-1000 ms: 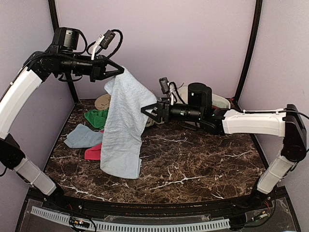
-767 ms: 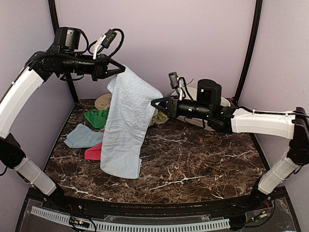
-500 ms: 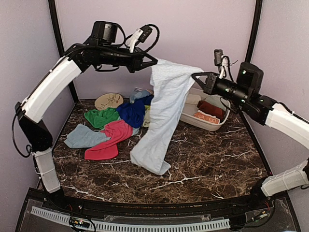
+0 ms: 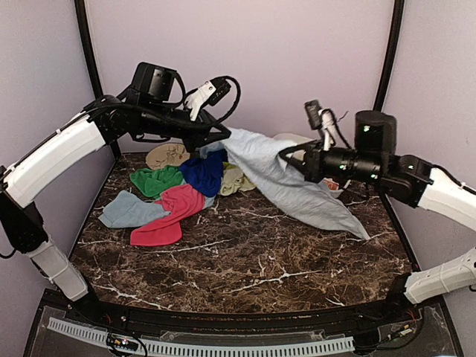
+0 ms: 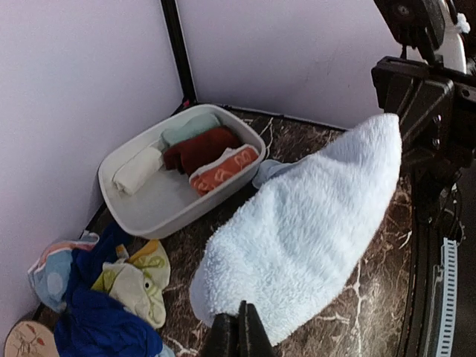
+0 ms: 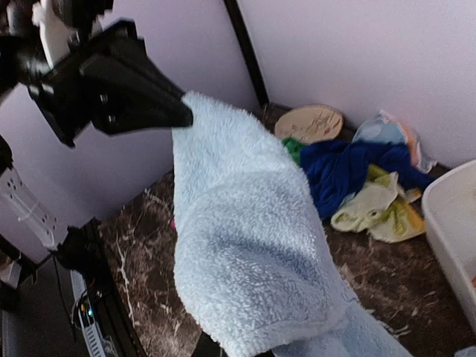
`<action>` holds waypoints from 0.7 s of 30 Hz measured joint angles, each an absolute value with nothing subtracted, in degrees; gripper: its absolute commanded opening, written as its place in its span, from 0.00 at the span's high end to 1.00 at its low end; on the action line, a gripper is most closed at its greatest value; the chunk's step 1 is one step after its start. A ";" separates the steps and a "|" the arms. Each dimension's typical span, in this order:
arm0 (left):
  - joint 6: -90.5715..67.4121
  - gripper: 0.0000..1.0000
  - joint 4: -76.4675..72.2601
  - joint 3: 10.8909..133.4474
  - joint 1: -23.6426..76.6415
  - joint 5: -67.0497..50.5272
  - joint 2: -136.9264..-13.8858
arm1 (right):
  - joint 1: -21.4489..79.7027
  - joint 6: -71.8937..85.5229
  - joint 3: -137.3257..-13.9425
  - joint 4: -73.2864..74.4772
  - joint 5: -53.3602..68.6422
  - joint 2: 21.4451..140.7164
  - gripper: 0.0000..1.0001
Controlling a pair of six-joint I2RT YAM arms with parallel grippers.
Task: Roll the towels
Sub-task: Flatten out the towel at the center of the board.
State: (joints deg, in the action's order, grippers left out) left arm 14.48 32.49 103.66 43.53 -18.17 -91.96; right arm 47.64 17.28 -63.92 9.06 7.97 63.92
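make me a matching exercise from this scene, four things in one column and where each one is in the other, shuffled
Things:
1. pale blue towel
2. pink-red towel
3. rust-brown towel
4. tan disc

Places:
a. lying on the table, on the near side of the green towel
b. flat on the table by the back wall
c. gripped by the left tool and the right tool
d. inside the white basin

Pairs: 1-c, 2-a, 3-d, 4-b
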 measured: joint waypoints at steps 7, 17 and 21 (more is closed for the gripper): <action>19.00 0.70 31.24 76.23 37.69 -13.61 -79.90 | 62.26 21.78 -61.25 5.82 8.40 86.15 0.85; 25.58 0.37 33.47 58.28 26.94 -12.93 -73.69 | 68.88 26.98 -68.93 5.61 15.84 103.42 0.22; 27.07 0.28 33.34 58.52 26.61 -14.83 -70.26 | 59.13 27.05 -67.81 7.94 14.41 95.02 0.21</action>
